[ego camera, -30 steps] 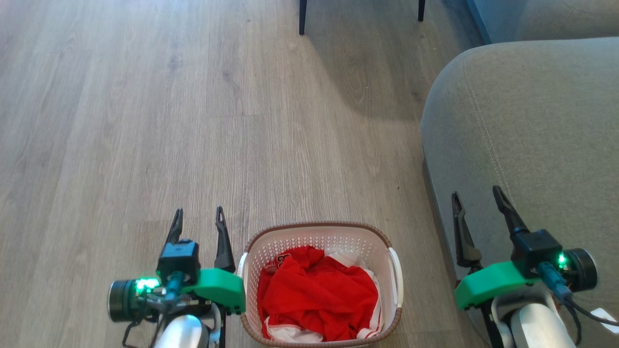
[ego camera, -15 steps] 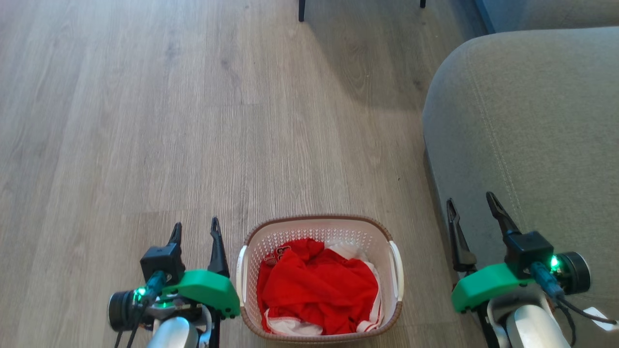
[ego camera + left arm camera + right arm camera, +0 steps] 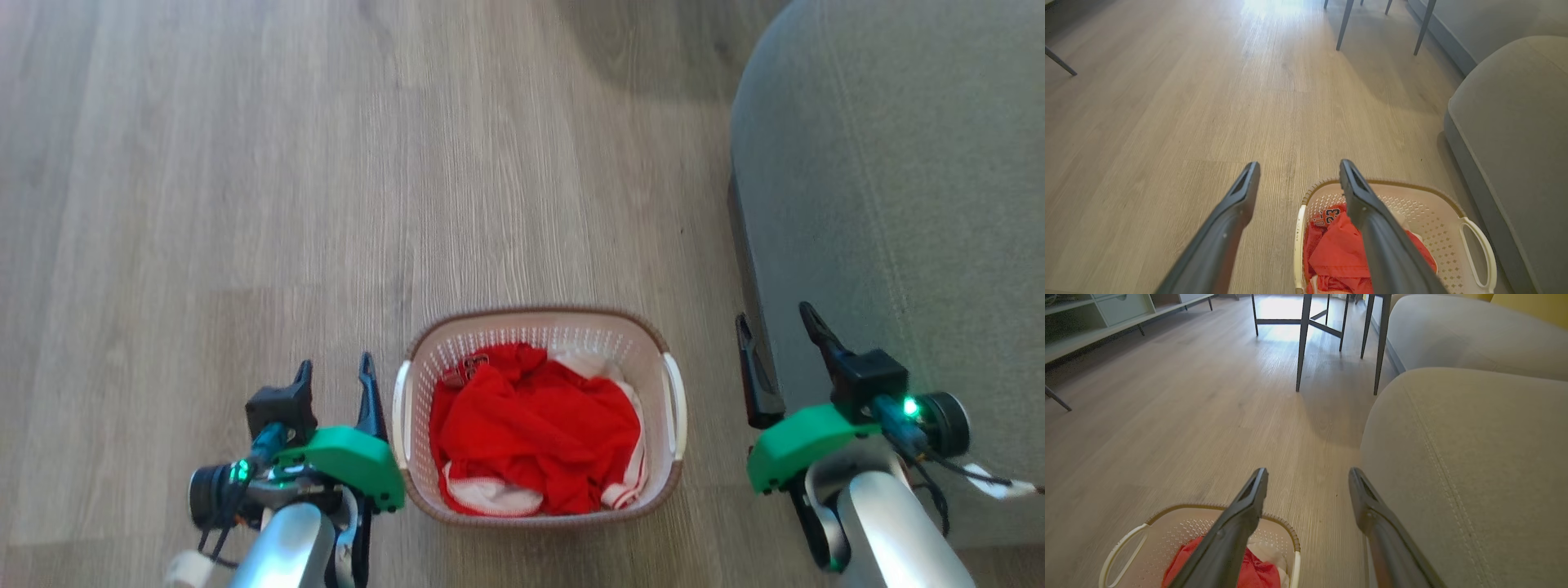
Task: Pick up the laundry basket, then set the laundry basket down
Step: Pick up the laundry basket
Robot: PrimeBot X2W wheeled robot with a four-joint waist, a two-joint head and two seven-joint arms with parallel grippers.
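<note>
The laundry basket [image 3: 539,335], white with perforated walls, a brown rim and white side handles, stands on the wooden floor between my two arms, holding red and white clothing [image 3: 535,425]. My left gripper [image 3: 336,374] hangs open just left of the basket's left handle [image 3: 399,412], touching nothing. In the left wrist view its fingers [image 3: 1241,196] are spread, with the basket [image 3: 1437,216] under the right one. My right gripper [image 3: 775,327] is open, to the right of the basket beside the sofa. The right wrist view has the basket [image 3: 1139,535] at lower left.
A grey sofa [image 3: 890,204] fills the right side, close to my right gripper. Dark table legs [image 3: 1302,343] stand further ahead on the floor. A low shelf unit [image 3: 1106,314] lines the far left wall. Open wooden floor [image 3: 245,204] stretches ahead and left.
The head camera has tilted down, so the basket sits higher in the picture. Both grippers have sunk lower beside the basket and stay open.
</note>
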